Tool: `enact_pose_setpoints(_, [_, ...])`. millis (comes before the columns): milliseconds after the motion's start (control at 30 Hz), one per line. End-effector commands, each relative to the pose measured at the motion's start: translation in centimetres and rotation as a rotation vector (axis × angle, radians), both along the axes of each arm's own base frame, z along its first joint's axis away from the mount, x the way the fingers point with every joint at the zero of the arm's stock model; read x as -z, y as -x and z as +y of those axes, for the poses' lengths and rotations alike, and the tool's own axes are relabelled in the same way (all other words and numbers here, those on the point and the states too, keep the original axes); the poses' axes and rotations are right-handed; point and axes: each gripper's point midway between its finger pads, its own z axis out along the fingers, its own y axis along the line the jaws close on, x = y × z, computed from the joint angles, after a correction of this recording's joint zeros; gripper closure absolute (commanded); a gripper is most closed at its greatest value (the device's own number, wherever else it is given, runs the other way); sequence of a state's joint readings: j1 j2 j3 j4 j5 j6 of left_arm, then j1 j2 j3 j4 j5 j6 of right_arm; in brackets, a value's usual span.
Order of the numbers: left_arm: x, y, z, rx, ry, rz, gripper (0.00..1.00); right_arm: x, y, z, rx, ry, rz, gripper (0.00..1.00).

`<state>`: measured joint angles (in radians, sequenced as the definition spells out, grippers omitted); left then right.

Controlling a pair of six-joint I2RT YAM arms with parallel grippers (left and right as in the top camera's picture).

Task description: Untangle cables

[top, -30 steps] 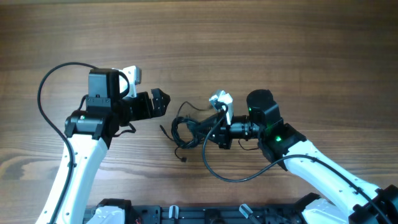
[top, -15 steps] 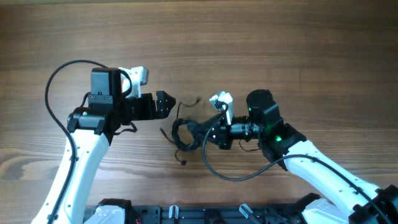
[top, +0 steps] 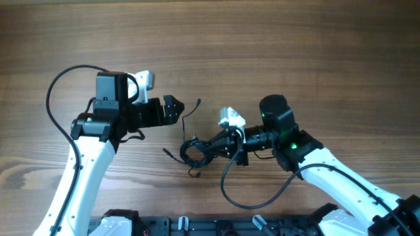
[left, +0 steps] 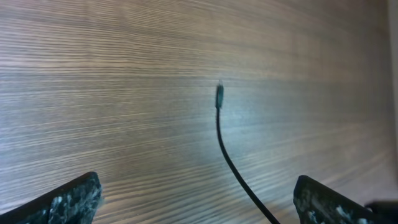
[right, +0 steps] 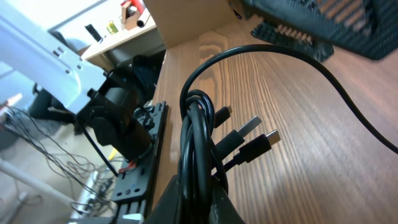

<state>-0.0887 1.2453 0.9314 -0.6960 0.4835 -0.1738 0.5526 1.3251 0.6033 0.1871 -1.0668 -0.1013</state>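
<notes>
The bunch of thin black cables [top: 200, 147] is held up above the wooden counter [top: 275, 46], clamped in the right end effector [top: 226, 145], its loose plug-tipped strand [left: 219, 99] pointing away ahead of the nearer, wide-open left end effector [top: 173, 109].

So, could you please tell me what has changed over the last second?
The right tool, shut on the cables, turned and drew the bundle slightly toward the near edge of the table. One plug end swung out toward the left tool, which edged toward the cables early on. The left tool stays open and empty, and the right grip is unchanged.
</notes>
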Motion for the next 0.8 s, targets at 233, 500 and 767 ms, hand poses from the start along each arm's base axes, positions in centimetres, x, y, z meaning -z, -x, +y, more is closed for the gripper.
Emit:
enact_pose_setpoints(233, [-0.7, 0.4, -0.8, 0.098, 0.018, -0.034, 0.13, 0.8, -0.4, -0.2, 0.012, 0.023, -0.053, 0.96])
enact_pose_setpoints(500, [-4.2, 0.6, -4.4, 0.088, 0.335, 0.03, 0.18, 2.0, 0.0, -0.6, 0.011, 0.068, -0.029, 0.96])
enact_pose_setpoints(767, [-0.5, 1.5, -6.7, 0.141, 0.322, 0.182, 0.47, 2.0, 0.0, -0.7, 0.012, 0.069, -0.023, 0.96])
